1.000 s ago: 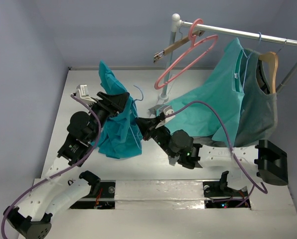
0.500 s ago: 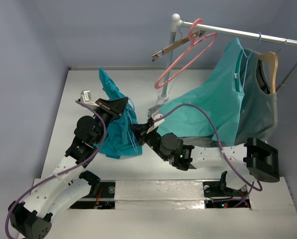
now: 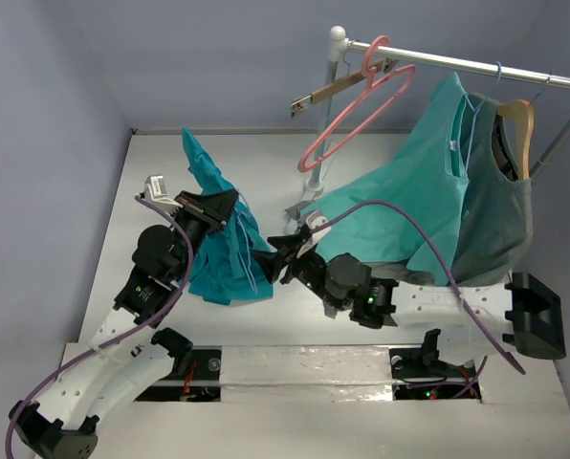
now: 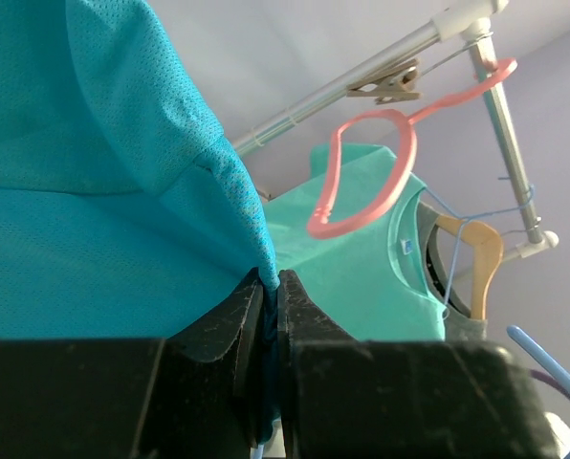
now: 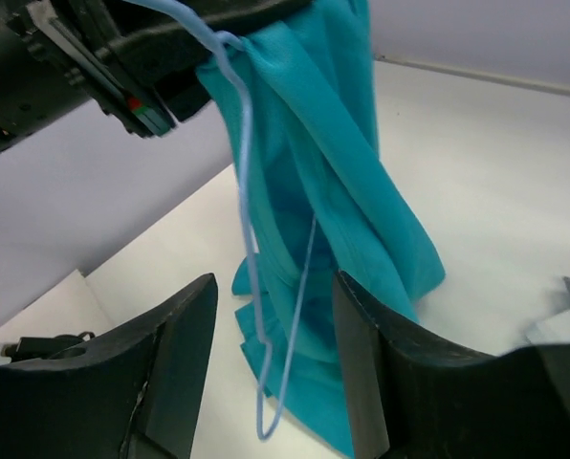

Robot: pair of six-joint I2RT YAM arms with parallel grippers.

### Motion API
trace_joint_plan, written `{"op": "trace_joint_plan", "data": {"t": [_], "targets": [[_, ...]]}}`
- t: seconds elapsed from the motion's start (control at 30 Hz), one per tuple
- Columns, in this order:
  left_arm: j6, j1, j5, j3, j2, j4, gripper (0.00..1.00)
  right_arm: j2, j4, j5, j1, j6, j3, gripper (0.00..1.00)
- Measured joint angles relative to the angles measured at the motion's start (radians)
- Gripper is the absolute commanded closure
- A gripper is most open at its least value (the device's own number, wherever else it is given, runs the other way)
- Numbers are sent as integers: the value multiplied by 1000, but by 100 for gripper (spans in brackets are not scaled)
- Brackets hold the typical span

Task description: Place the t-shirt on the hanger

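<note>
The blue t-shirt (image 3: 223, 263) hangs bunched from my left gripper (image 3: 230, 203), its lower end resting on the white table (image 3: 151, 182). In the left wrist view that gripper (image 4: 272, 282) is shut on a fold of the t-shirt (image 4: 94, 191). The thin light-blue wire hanger (image 5: 251, 239) dangles along the cloth from the same grip, and its hook (image 4: 551, 363) pokes out beside the jaws. My right gripper (image 3: 271, 258) stands open just right of the t-shirt (image 5: 361, 191). In the right wrist view the right gripper (image 5: 274, 279) holds nothing, and the hanger's lower loop hangs beyond its fingers.
A metal rail (image 3: 476, 69) at the back right carries a pink hanger (image 3: 361, 110), a lighter teal shirt (image 3: 409, 201) and a grey garment (image 3: 500, 225) on a wooden hanger (image 3: 519, 124). The rail's post (image 3: 316, 177) stands just behind my right gripper.
My left gripper closed on the t-shirt. My right gripper then opened, let go and drew back slightly to the right. The bunched cloth now hangs from the left gripper alone.
</note>
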Motion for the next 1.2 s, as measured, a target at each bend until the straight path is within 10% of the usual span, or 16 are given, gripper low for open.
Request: {"op": "trace_joint_plan", "data": {"t": [0.2,0.4,0.67,0.8,0.93,1.2], "targets": [[-5,0,12,26,-23,-14,100,-92,-51,5,-14,20,-68,73],[-14,0,37,38,-23,-18,100,17,-105,-41,-82,47,-77,41],[-20,0,50,44,-23,-32,100,136,-142,-137,-143,49,-75,44],[-21,0,50,47,-24,-32,100,176,-142,-171,-152,55,-69,56],[-22,0,50,47,-25,-27,100,214,-136,-187,-152,68,-56,100],[-22,0,0,31,-31,79,100,214,-82,-249,-146,122,-94,100]]}}
